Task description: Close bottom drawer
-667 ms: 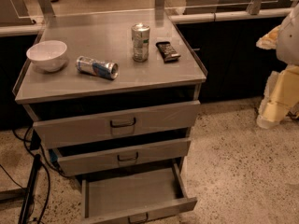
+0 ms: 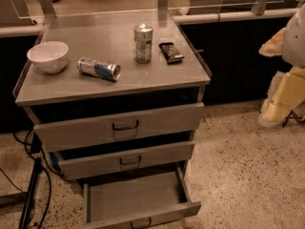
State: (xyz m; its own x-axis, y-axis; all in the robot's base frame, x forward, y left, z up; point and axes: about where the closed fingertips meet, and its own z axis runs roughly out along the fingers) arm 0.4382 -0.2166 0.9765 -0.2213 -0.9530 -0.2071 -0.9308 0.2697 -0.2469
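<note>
The bottom drawer [image 2: 138,199] of the grey metal cabinet [image 2: 114,82] is pulled far out. Its inside is bare, and its slim front panel with a dark loop handle [image 2: 141,223] sits at the bottom edge of the view. The middle drawer [image 2: 126,160] and the top drawer [image 2: 121,126] each stand out a little. My gripper [image 2: 279,104], a cream and white shape, hangs at the far right above the floor. It is well to the right of the cabinet and touches nothing.
On the cabinet top are a white bowl [image 2: 47,56], a can lying on its side [image 2: 99,69], an upright can [image 2: 143,43] and a dark snack bar [image 2: 171,52]. Black cables [image 2: 28,194] lie on the floor at the left. Speckled floor [image 2: 243,175] spreads to the right.
</note>
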